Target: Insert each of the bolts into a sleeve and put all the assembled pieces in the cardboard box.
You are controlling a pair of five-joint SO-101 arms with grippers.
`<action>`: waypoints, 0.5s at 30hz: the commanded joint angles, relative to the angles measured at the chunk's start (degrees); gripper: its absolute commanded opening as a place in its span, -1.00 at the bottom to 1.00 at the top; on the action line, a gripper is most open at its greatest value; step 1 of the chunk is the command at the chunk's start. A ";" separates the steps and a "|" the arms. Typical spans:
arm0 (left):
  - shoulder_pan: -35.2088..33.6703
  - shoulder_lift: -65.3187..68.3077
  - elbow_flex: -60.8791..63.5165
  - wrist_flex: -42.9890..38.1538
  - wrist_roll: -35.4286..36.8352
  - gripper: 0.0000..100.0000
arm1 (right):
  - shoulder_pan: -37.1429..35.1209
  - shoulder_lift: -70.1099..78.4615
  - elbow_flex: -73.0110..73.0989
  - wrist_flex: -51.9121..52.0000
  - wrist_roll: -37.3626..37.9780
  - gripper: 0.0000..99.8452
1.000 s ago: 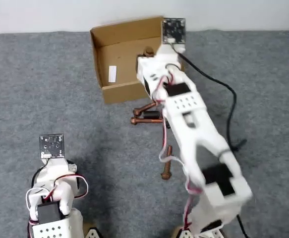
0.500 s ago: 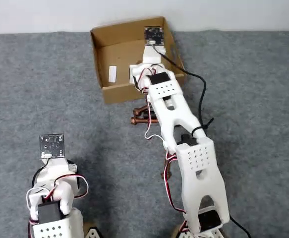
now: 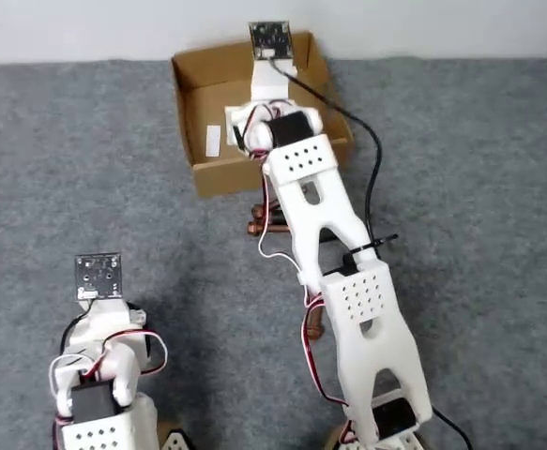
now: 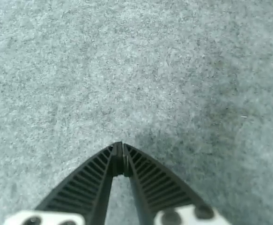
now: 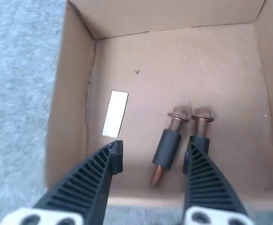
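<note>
- Right gripper (image 5: 155,144) hung over cardboard box (image 5: 173,56), jaws released and wide apart.
- Box sat at 12 o'clock on gray carpet (image 3: 85,187); right arm (image 3: 357,309) extended to it from 5 o'clock.
- In the box: sleeved bolt (image 5: 166,145) lying flat, with second bolt (image 5: 201,123) just beside it, lower part hidden behind a finger; white label (image 5: 115,114) near them.
- Loose bolts on carpet at 6 o'clock of box: one (image 3: 253,227) by the arm, another (image 3: 314,323) partly hidden.
- Left gripper (image 4: 119,152) at 7 o'clock over carpet, jaws clenched tip to tip.
</note>
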 commanded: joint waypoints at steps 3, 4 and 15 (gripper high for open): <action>-0.26 -0.09 -0.40 -0.44 0.53 -0.99 | -0.40 -1.36 -11.60 13.93 -0.35 -0.61; -0.26 -0.09 -0.40 -0.44 0.53 -0.99 | -0.40 -1.36 -13.10 16.84 -0.35 -0.61; -0.35 -0.09 -0.31 -0.44 0.53 -0.99 | -0.13 -1.45 -21.36 32.66 9.93 -0.61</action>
